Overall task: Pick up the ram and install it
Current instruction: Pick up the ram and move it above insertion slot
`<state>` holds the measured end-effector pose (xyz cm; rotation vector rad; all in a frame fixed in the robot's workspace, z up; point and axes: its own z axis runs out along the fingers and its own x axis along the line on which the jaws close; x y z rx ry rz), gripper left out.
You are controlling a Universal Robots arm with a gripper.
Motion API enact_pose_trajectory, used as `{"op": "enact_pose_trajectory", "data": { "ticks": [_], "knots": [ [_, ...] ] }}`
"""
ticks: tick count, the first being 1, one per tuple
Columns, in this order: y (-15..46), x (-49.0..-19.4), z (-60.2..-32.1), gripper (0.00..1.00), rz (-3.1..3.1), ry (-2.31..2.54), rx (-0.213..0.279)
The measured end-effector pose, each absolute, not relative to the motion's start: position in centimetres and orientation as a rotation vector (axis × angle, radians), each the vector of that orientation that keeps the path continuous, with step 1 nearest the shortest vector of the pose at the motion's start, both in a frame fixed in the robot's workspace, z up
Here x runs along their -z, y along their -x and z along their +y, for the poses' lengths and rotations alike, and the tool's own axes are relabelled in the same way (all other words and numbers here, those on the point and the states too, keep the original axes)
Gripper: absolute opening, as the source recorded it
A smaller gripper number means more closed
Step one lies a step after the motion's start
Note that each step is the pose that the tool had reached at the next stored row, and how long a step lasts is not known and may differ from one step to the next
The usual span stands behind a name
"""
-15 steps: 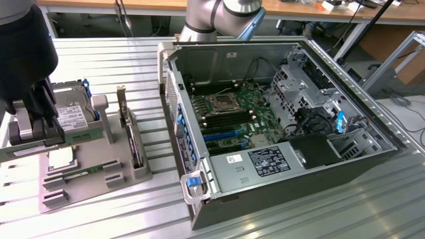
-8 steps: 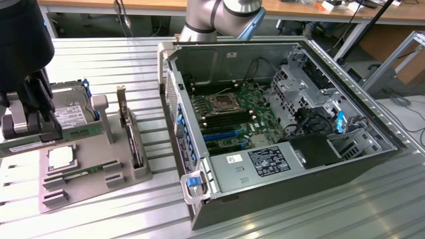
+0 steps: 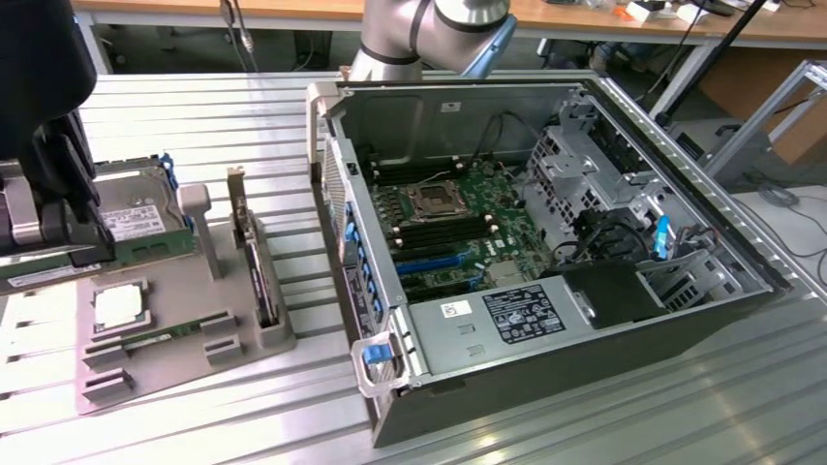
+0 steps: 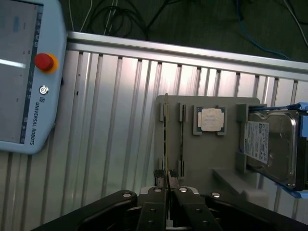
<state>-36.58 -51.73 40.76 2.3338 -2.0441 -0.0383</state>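
The ram [image 4: 166, 130] is a thin stick seen edge-on, rising from between my fingers above the grey fixture tray [image 4: 216, 168]. My gripper [image 4: 167, 182] is shut on its middle. In the exterior view the dark gripper [image 3: 45, 228] hangs at that view's left over the tray [image 3: 168, 373], and the ram [image 3: 72, 275] shows below it as a long strip with a pale label. The open computer case [image 3: 427, 97] lies well to that view's right, its green motherboard [image 3: 478, 242] and dark memory slots [image 3: 446, 228] facing up.
On the tray sit a silver processor chip [image 4: 211, 119], a hard drive [image 4: 269, 144], an upright dark expansion card [image 3: 252, 262] and another thin stick [image 4: 182, 137] in a slot. A teach pendant [image 4: 24, 72] lies on the ribbed metal table [image 4: 110, 120].
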Motion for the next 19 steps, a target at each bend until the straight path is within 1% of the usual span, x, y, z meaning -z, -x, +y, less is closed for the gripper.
{"op": "enact_pose_trajectory", "data": {
  "ticks": [3,19],
  "knots": [
    [36.58,-41.22,-51.73,0.12,-2.044,-2.334,0.038],
    [35.70,-41.23,-51.73,0.12,-2.043,-2.333,0.037]
  ]
}}
